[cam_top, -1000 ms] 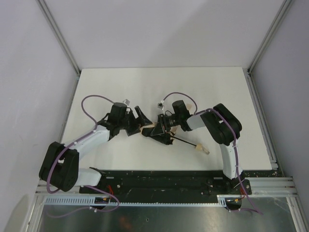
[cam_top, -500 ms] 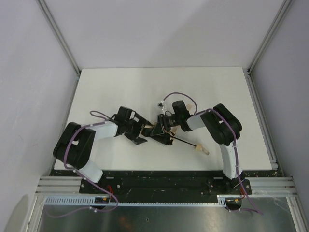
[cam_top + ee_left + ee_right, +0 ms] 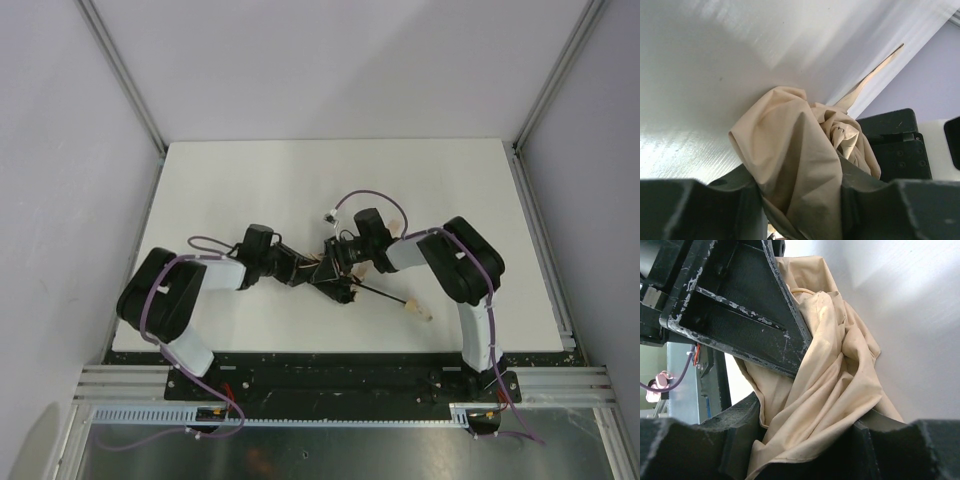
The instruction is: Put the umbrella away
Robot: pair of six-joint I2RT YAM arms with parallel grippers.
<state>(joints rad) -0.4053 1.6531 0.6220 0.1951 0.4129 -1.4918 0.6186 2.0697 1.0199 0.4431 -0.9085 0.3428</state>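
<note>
Top external: the umbrella (image 3: 386,293) lies on the white table (image 3: 300,180), near-centre, just ahead of the arm bases. Its black shaft runs out to the right & toward the near edge, ending in the pale handle (image 3: 418,309). The bunched end is mostly hidden between the two grippers.

Vs 1 s ago: the left gripper (image 3: 300,270) sat apart from the fabric w/ jaws spread. At 0.5 s ago it was closer in. Now it's pushed right up against the bundle, nose to nose w/ the right gripper (image 3: 336,264), left forearm lower & straighter. Right arm, shaft & handle are approx. unchanged.

Left wrist: beige canopy (image 3: 805,165) fills the gap between the fingers (image 3: 700,210), pinched. The tan strap (image 3: 874,75) pokes out toward the far side, and the right gripper's dark body is just behind the fabric.

Right wrist: fabric is also wedged between its fingers (image 3: 695,450), so it's clamped on the canopy. The left gripper's scuffed black finger presses against the same bundle from the opp. side.
</note>
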